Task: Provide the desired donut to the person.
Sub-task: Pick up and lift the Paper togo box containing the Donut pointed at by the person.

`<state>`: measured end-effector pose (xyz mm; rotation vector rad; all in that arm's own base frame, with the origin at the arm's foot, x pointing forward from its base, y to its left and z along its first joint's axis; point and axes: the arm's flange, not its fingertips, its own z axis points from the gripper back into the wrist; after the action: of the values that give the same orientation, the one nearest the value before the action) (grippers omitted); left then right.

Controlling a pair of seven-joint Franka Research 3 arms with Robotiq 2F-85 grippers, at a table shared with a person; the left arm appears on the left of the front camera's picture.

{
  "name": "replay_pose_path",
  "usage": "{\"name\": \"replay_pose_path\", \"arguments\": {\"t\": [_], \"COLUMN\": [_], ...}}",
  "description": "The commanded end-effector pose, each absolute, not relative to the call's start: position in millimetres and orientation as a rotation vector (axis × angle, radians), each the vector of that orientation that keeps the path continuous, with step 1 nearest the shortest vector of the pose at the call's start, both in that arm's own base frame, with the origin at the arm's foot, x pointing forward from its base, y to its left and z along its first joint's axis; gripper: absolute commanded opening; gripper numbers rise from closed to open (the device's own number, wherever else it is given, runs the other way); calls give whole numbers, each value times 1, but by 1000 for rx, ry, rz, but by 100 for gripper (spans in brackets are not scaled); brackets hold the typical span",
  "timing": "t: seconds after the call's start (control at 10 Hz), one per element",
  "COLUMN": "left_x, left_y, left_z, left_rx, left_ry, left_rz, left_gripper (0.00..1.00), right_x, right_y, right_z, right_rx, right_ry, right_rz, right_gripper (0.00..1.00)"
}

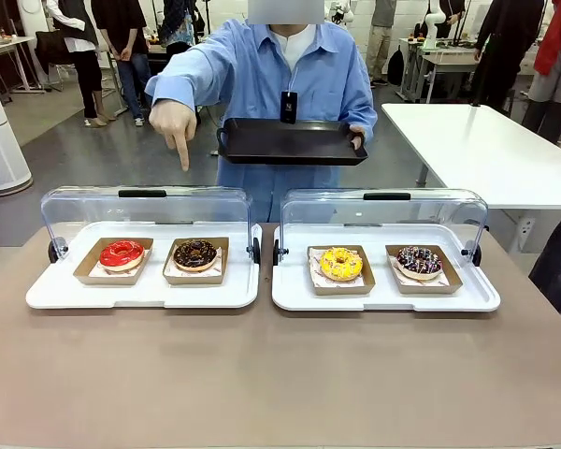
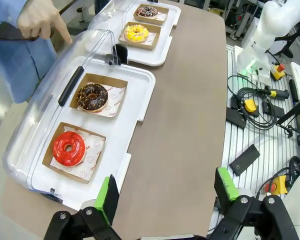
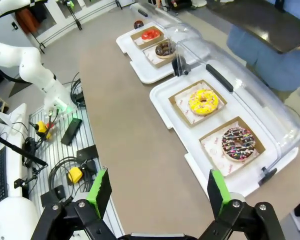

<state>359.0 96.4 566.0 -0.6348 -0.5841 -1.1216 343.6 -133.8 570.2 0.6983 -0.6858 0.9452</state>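
My left gripper [image 2: 166, 194] and right gripper [image 3: 158, 189] hang wide open, empty; the chocolate donut [image 1: 195, 253] the person's hand [image 1: 172, 122] seems to point at lies in the left tray [image 1: 140, 293], soft, light, sticky-glazed, best lifted by its cardboard box [image 1: 171, 246].

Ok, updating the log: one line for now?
person's hand pointing at left case | tray held | left gripper open | right gripper open

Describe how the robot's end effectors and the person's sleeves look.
Both the left end effector and the right end effector have black angular linkages with silver bolts and bright green pads. The person's sleeves are long and light blue.
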Motion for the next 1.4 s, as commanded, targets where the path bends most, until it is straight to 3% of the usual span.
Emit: {"name": "replay_pose_path", "arguments": {"t": [0.0,1.0,1.3], "left_x": [359,359,372], "left_y": [96,96,75], "left_z": [566,566,582], "left_rx": [-634,-635,-592], "left_ry": [-584,-584,-511], "left_rz": [-1122,-1122,-1195], "left_gripper": [100,100,100], "right_x": [343,343,343], "right_y": [-133,-133,-133], "right_z": [571,571,571], "right_rx": [698,698,698], "right_ry": [-686,-686,-686], "right_rz": [947,947,947], "right_gripper": [100,100,100]}}
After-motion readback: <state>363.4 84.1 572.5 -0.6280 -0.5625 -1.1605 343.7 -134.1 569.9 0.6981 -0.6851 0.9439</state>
